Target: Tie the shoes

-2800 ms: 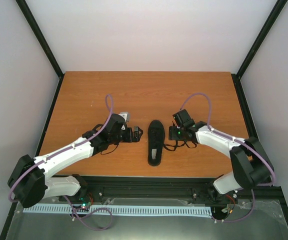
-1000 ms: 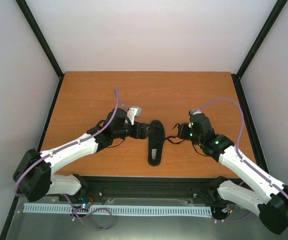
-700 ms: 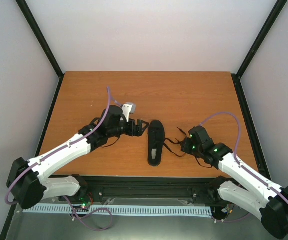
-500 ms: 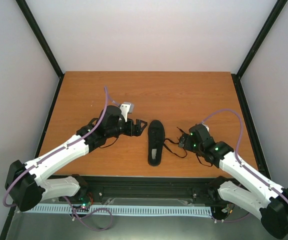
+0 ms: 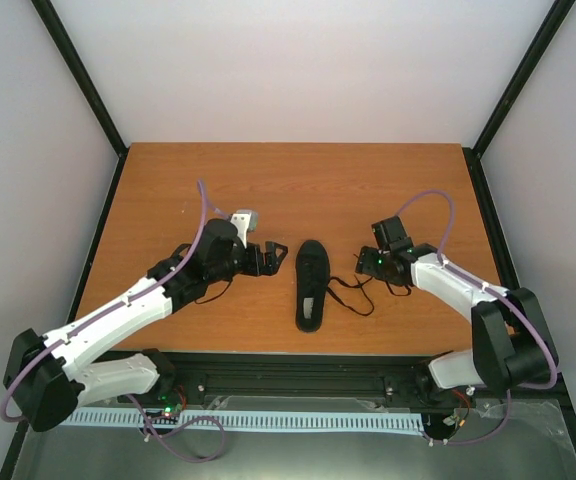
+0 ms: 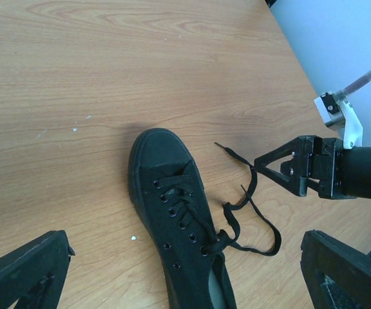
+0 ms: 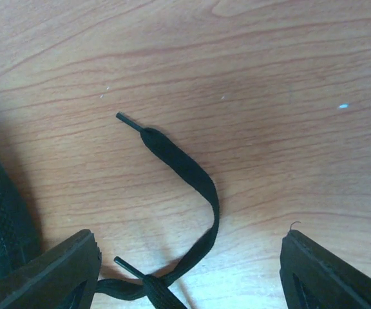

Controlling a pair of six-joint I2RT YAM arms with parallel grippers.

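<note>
On the wooden table [image 5: 298,180], the left gripper [image 5: 276,256] and the right gripper [image 5: 360,266] flank a black shoe [image 5: 311,285], each with its fingers spread wide and holding nothing. The shoe lies near the table's front edge, about midway across, its toe pointing away from the arm bases. Its untied laces [image 6: 250,212] trail loose over the wood on the right gripper's side, one tip lying between that gripper's spread fingers.
</note>
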